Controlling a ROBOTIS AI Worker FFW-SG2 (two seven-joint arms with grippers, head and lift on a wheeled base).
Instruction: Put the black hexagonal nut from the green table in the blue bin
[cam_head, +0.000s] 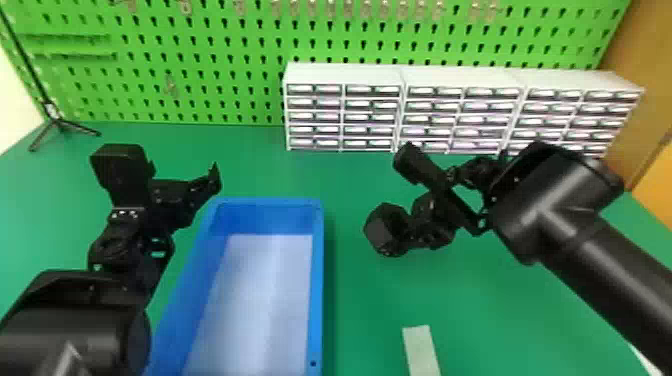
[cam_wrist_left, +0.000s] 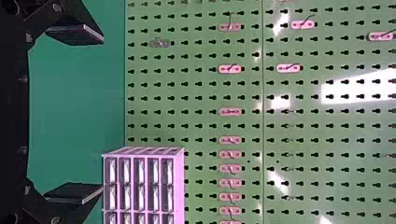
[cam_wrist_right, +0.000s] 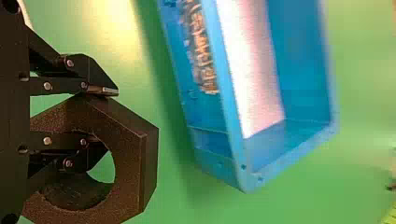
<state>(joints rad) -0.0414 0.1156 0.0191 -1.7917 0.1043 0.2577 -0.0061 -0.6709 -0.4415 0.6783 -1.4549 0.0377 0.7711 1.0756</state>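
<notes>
Head view: the right end effector (cam_head: 403, 233) holds the black hexagonal nut (cam_head: 381, 231) outside the blue bin (cam_head: 317, 280), to its right. Right wrist view: one finger bears on the nut's outer side; the other enters its hole. The left end effector (cam_head: 184, 189) is positioned by the bin's far left corner, fingers wide apart, gripping nothing.

The place looks like a workshop, or a lab's work corner. A green pegboard (cam_head: 220, 31) rises at the back, full of slots and hung with small hooks (cam_wrist_left: 229, 112). Before it, white cabinets (cam_head: 345, 74) of little drawers (cam_head: 372, 117) stand side by side on a green table (cam_head: 240, 160), behind a blue bin (cam_head: 316, 280).
</notes>
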